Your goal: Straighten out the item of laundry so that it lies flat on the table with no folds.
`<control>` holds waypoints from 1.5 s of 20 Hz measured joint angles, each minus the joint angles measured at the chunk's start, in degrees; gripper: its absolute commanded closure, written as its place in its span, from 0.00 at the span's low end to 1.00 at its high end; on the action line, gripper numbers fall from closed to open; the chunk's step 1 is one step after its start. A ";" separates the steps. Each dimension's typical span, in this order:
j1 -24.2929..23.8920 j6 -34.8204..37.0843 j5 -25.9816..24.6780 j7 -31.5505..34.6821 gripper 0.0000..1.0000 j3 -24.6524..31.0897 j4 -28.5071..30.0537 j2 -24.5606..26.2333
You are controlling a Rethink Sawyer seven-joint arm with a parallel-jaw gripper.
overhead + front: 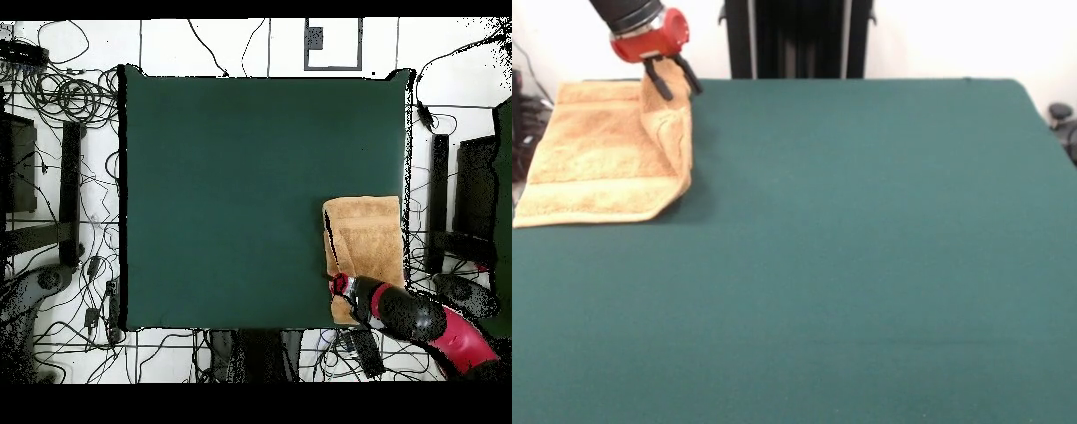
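Observation:
The orange-tan towel (600,155) lies at the far left corner of the green table (865,247) in the front view. Its right side is folded over into a raised ridge that rises to my gripper (673,79). The two black fingers (658,84) straddle the towel's lifted far-right corner, with cloth between them, a little above the table. In the overhead view the towel (368,235) sits at the table's (250,190) lower right edge, and the gripper (338,285) is at its lower left corner. The red wrist hides part of the towel there.
The towel's left part reaches the table's left edge in the front view. The robot's black pedestal (799,40) stands behind the far edge. Cables and stands (60,180) surround the table on the floor in the overhead view.

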 measured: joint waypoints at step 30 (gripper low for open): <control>-3.90 7.14 0.39 0.00 0.00 3.52 -0.09 -0.58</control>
